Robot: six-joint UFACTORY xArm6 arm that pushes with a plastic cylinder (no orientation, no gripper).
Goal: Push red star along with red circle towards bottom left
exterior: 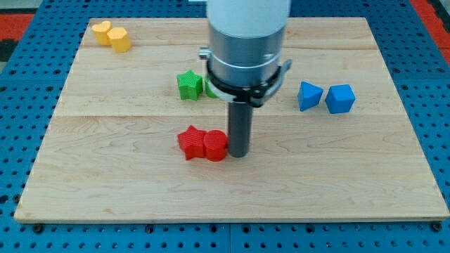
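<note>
Camera view, my tip (238,154) touching red circle (215,146) (beside red star (190,143))

White and grey cylinder, dark rod, my tip (238,155)

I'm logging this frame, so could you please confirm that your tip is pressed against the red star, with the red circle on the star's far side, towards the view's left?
Not quite: the two are swapped. In the camera view my tip sits against the red circle, on its right, and the red star lies on the circle's far side, towards the view's left, touching it.
</note>
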